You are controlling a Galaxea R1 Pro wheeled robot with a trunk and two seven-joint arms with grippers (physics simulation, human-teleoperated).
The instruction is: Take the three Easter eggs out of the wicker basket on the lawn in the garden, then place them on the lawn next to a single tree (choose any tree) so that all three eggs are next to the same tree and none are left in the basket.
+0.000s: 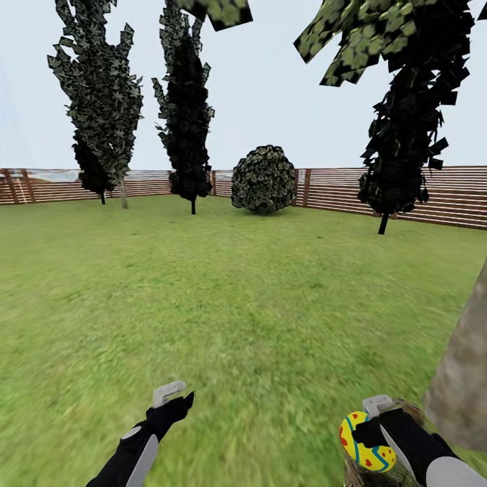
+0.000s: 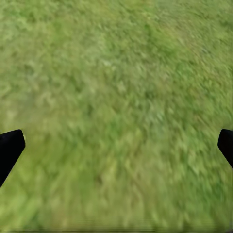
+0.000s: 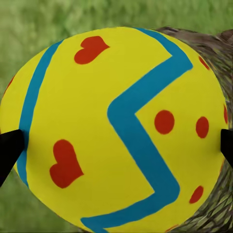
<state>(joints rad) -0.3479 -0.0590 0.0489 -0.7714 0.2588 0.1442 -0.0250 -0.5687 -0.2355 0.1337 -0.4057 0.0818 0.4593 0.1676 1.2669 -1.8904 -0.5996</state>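
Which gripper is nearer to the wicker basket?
Right. The right gripper holds an Easter egg just above the wicker basket; the left gripper hangs open over bare lawn, well aside.

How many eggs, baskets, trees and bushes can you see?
Eggs: 1
Baskets: 1
Dark narrow trees: 4
Tree trunk up close: 1
Round bushes: 1
Total: 8

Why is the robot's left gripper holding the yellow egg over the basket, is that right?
Not quite: the right gripper holds the egg over the basket, as the head view shows. The left gripper is open over grass, holding nothing.
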